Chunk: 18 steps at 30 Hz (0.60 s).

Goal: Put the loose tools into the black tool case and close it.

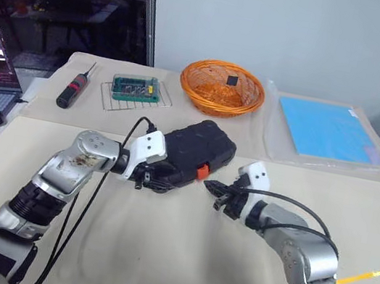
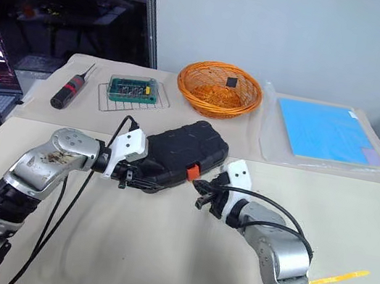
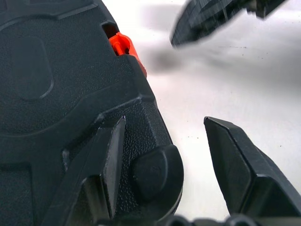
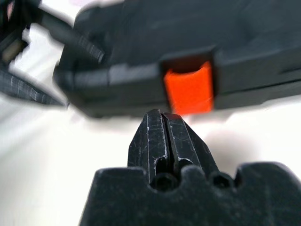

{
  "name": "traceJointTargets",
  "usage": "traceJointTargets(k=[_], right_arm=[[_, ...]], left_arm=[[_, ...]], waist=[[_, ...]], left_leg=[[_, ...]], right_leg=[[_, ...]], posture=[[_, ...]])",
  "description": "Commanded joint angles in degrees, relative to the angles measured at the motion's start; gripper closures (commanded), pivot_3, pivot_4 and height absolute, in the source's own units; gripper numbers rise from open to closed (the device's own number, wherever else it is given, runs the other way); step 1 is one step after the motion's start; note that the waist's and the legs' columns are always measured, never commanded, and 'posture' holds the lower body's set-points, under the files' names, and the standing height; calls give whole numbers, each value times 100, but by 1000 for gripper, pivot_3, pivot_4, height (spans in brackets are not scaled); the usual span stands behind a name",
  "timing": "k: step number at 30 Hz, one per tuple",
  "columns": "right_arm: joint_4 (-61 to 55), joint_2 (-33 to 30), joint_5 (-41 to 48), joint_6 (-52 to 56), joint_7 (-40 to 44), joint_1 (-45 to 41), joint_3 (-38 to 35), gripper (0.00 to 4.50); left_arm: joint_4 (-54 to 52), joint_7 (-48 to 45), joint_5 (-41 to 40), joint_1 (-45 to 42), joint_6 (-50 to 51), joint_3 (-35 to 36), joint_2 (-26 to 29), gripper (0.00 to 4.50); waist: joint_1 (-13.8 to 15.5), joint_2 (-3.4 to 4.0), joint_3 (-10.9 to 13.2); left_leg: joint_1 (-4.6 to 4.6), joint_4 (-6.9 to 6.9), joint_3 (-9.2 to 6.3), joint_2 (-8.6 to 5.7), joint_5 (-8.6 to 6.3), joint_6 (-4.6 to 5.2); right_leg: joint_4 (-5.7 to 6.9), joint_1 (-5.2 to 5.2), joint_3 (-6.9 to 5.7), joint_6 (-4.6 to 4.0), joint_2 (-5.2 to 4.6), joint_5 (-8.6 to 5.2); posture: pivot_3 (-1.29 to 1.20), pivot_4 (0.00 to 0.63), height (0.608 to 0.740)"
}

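- On the cream table top (image 1: 155, 254), the black tool case (image 1: 200, 147) lies shut near the middle, lid down, with a pebbled shell and moulded ridges.
- At the case's near left corner sits the left gripper (image 1: 148, 179); its fingers are spread, one finger (image 3: 101, 169) resting against the shell and the other (image 3: 244, 169) standing off over bare table.
- Midway along the front edge, a small orange latch (image 4: 188, 89) sits in its notch.
- Just in front of that latch hovers the right gripper (image 1: 213, 187), fingers pressed together and holding nothing, tips just short of the orange tab.
- Toward the near edge, the table lies bare; a wicker basket (image 1: 221, 89) stands well behind the case.
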Motion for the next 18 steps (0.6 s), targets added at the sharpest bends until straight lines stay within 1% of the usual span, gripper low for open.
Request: traceJointTargets(k=[1, 6, 10, 14, 18], right_arm=[[478, 198, -213, -677, -131, -325, 51, 4479], [1134, 399, -423, -1201, -77, -356, 315, 4479], [1544, 287, -816, -1538, -10, -314, 704, 4479], [1978, 157, -1256, -1811, -42, -264, 1018, 4479], [2337, 31, -1647, -1940, -57, -74, 1372, 4479]], left_arm=[[356, -31, 238, 317, 235, -370, 83, 1646], [343, -13, 245, 333, 248, -356, 99, 1646], [323, 11, 249, 357, 259, -343, 105, 1646], [304, 54, 246, 378, 271, -337, 90, 1646], [296, 93, 240, 387, 280, -329, 76, 1646]], waist=[[6, 3, -2], [10, 5, -14], [-9, -1, -59], [-32, -3, -81], [-32, -12, -111]], left_leg=[[0, -1, 0, 0, 0, -1], [-2, -6, 0, -2, 7, 14], [7, -9, 0, -2, 12, 29], [40, -17, -1, 1, -12, -12], [113, -54, -3, 3, -20, -26]], right_leg=[[0, -1, 0, 1, 0, -1], [0, 0, -1, -17, 0, 10], [0, 7, -1, -14, 0, 7], [-4, 32, -1, -5, -3, -19], [-29, 68, 1, 2, -27, -33]], posture=[[0, 150, 740], [0, 150, 740], [0, 150, 740], [0, 150, 740], [0, 150, 740]])
